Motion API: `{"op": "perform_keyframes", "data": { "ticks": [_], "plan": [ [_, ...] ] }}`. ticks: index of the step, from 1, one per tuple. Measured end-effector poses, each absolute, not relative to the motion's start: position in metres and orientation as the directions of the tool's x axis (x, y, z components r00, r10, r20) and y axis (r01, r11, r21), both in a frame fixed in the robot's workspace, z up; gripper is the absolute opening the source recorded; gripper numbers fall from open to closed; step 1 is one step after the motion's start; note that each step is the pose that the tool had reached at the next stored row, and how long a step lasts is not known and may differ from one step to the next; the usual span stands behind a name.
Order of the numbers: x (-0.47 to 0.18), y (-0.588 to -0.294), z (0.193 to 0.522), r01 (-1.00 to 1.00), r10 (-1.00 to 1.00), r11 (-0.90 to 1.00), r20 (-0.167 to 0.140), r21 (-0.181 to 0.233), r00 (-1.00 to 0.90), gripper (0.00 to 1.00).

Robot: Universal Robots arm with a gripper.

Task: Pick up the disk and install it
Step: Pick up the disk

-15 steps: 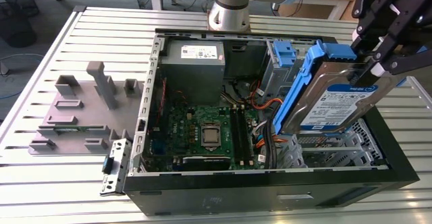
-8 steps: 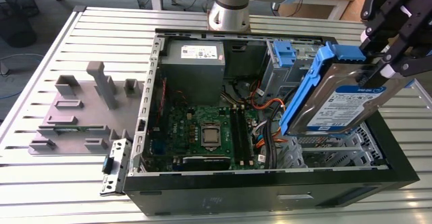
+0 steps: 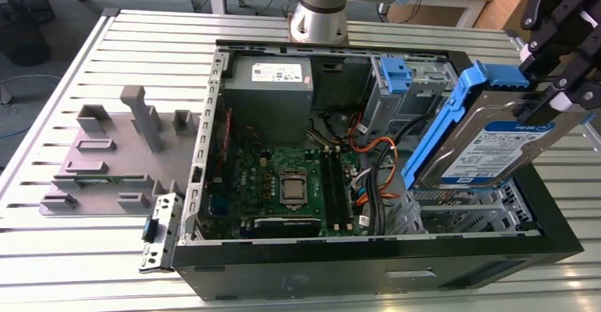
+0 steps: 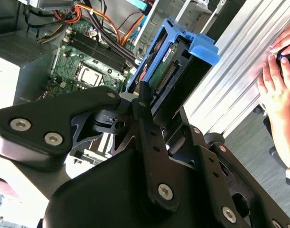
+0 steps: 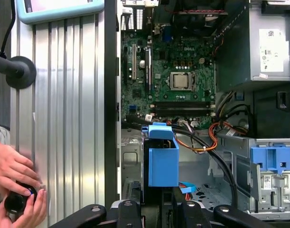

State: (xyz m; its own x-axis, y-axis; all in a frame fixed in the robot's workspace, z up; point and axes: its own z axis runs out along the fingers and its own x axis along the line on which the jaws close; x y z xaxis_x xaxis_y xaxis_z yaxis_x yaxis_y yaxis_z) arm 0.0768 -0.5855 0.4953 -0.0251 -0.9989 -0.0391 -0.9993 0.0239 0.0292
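Note:
The disk (image 3: 493, 146), a silver drive with a white and blue label in a blue plastic frame, hangs tilted above the exterior view's right end of the open computer case (image 3: 376, 259). My gripper (image 3: 561, 99) is shut on the disk's upper end. In the second wrist view the disk (image 4: 182, 61) juts out beyond the black gripper (image 4: 156, 102), connector edge showing. The first wrist view looks down on the blue frame of the disk (image 5: 163, 161), over the metal drive bay (image 5: 130, 161) beside the motherboard.
Inside the case are a green motherboard (image 3: 291, 185), a grey power-supply box (image 3: 270, 79), orange and black cables (image 3: 381, 164) and a blue latch tab (image 3: 396, 72) on a metal cage. A grey fixture (image 3: 122, 150) lies on the slatted table. A person's hands (image 5: 16, 175) rest beside the case.

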Motion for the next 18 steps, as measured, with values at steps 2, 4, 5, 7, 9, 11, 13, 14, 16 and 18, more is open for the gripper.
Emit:
{"op": "perform_keyframes", "data": {
  "ticks": [2, 4, 5, 7, 9, 11, 13, 14, 16, 18],
  "plan": [
    [0.08, -0.586, 0.495, -0.999, -0.999, 0.024, -0.039, 0.029, -0.025, 0.35],
    [0.083, -0.586, 0.495, -0.999, -0.999, 0.024, -0.039, 0.029, -0.025, 0.35],
    [0.085, -0.586, 0.495, -0.999, -0.999, 0.024, -0.039, 0.029, -0.025, 0.35],
    [0.088, -0.586, 0.495, -0.999, -0.999, 0.024, -0.039, 0.029, -0.025, 0.35],
    [0.09, -0.586, 0.495, -0.999, -0.999, 0.024, -0.039, 0.029, -0.025, 0.35],
    [0.092, -0.586, 0.495, -0.999, -0.999, 0.024, -0.039, 0.029, -0.025, 0.35],
    [0.093, -0.586, 0.495, -0.999, -0.999, 0.024, -0.039, 0.029, -0.025, 0.35],
    [0.093, -0.586, 0.495, -0.999, -0.999, 0.024, -0.039, 0.029, -0.025, 0.35],
    [0.094, -0.586, 0.495, -0.999, -0.999, 0.024, -0.039, 0.029, -0.025, 0.35],
    [0.094, -0.586, 0.495, -0.999, -0.999, 0.024, -0.039, 0.029, -0.025, 0.35]
  ]
}}
